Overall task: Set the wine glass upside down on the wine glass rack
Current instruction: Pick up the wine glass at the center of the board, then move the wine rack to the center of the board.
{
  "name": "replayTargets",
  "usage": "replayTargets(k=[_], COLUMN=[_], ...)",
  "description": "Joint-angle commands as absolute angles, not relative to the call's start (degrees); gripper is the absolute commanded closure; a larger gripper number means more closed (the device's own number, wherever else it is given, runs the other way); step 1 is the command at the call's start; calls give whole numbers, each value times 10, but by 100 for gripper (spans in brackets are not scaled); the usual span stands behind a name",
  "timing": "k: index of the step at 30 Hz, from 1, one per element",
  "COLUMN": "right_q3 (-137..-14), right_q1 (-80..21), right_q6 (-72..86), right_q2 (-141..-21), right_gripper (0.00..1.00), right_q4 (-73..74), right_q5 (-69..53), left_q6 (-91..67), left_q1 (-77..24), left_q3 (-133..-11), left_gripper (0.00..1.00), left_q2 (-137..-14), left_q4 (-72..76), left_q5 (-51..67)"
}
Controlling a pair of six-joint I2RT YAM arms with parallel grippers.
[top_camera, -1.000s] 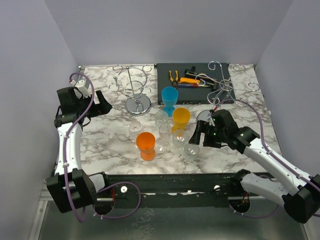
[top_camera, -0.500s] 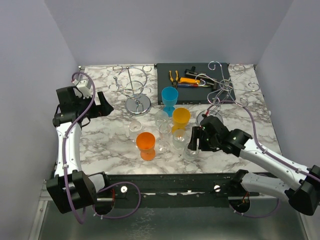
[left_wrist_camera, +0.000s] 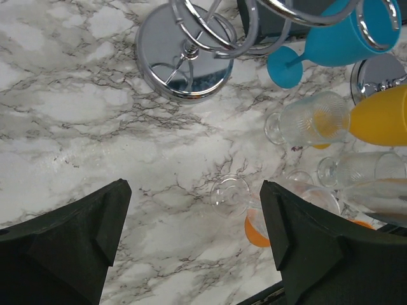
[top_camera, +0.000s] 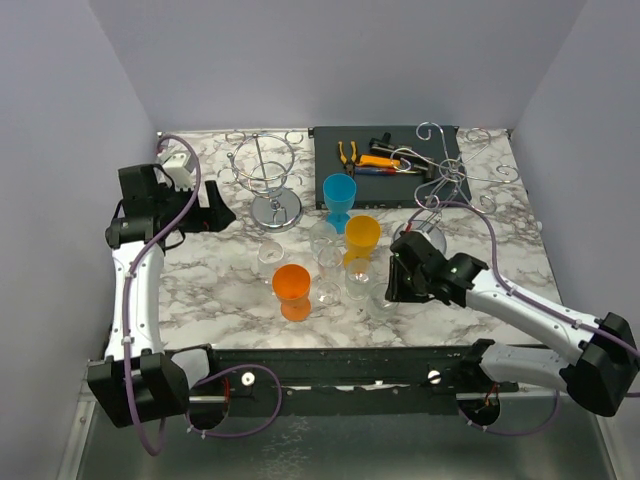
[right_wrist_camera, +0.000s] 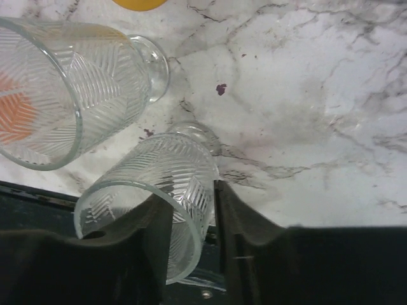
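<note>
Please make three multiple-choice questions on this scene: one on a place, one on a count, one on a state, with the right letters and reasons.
1. Where do the pliers lie? A on the dark mat; B on the bare marble; C in a glass.
2. How many coloured glasses stand on the table? A one; B three; C five.
3. What is between the fingers of the right claw? A nothing; B a clear ribbed glass; C the pliers.
Key: 1 A, they rest on the mat; 2 B, blue glass, yellow glass, orange glass; 3 B, its wall sits between the fingers.
</note>
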State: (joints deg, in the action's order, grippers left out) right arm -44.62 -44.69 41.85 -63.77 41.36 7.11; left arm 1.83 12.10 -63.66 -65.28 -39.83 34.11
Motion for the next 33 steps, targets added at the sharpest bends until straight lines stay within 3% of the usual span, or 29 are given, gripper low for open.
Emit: replayTargets(k=[1,5,17,24,33], right_q3=[-459,-485,-668,-802,-660], right_q1=[-451,-451,-451,-451,-451], right_q6=[403,395,338,289,305], right_q2=[-644,-614,-544,-580,-578], right_gripper=[70,99,100,100,100], right_q4=[403,424,588,559,457], right_q5=[112,130,115,36,16], left_q6=[43,47,26,25,43], left_q1=[93,66,-23,-105,-134], left_q3=[-688,-727,-796,-863,-829], left_gripper=[9,11,16,16,16], left_q2=[-635,-631,-635,-679,-655], left_q4=[-450,-477,-504,-523,-532], left_q5=[361,372,445,442,419])
